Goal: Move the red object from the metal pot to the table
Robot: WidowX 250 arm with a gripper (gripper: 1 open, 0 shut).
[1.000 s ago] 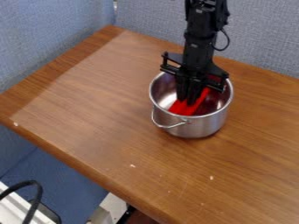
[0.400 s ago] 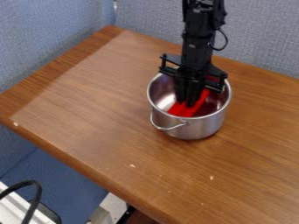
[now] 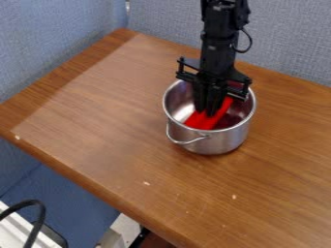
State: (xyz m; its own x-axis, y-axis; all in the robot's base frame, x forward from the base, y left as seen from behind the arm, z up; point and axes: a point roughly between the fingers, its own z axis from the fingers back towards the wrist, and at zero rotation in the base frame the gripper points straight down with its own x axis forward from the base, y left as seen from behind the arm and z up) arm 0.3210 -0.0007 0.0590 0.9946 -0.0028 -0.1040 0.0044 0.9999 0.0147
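STEP lift out | gripper (image 3: 211, 105) reaches straight down into metal pot (image 3: 207, 134), jaws nearly together, apparently clamped on red block (image 3: 211, 118) inside | ADVICE rise vertically, clear rim before crossing to counter (image 3: 91, 107)

Red object (image 3: 211, 117): bright red block, inside metal pot (image 3: 207, 137), leaning against far wall. Pot: shiny round steel, upright, thin wire handle at near side, standing toward far right of brown wood-grain table (image 3: 91, 107)
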